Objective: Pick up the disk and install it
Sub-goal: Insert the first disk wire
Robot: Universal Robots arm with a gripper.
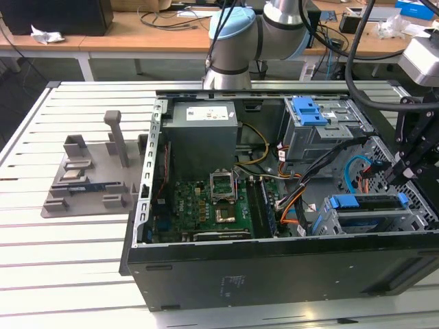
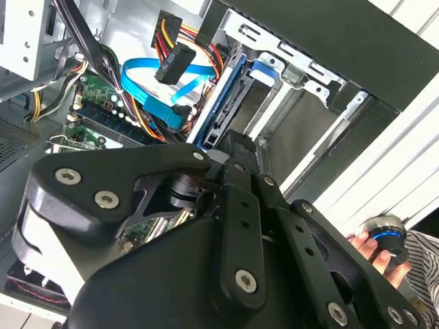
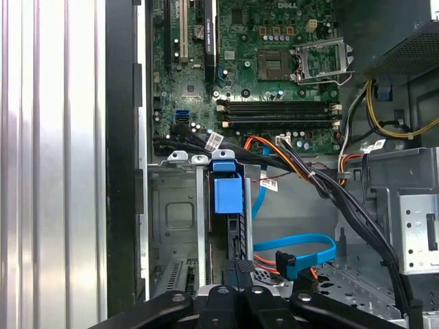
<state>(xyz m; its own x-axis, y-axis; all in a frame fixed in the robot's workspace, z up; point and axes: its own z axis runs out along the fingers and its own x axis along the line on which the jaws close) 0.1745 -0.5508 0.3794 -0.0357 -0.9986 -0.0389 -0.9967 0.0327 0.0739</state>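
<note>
Here I am over the open computer case (image 1: 206, 274) on the tabletop (image 1: 68, 253). My hand (image 1: 400, 171) hangs near the right edge of the exterior view, above the case's lower-right corner. That's where the disk (image 1: 367, 203) is, standing on edge in the metal drive bay (image 1: 326, 221), its blue rail showing as a bar along the top.

Its long axis runs across the exterior view, from the right edge in toward the motherboard (image 1: 206, 199) at the centre. I'm at the right-hand end of that line, the end away from the board.

In the second wrist view my hand (image 2: 237, 145) sits at the near end of the disk (image 2: 221, 103), touching or as good as touching. The blue rail leads straight away from me, just beside the bay's silver wall (image 2: 302, 75). A blue flat cable (image 2: 147, 72) loops close by, apart from the disk. The first wrist view tells the same story: hand (image 3: 240, 266) at one end, disk (image 3: 228, 195) stretching off toward the motherboard (image 3: 274, 68).

Clamped on the disk, or just resting against its end? I can't tell, because my own body hides the contact. How deep the disk sits, I can't say either. My read is that hand and disk lie end to end, so what matters is that one line running into the bay.
</note>
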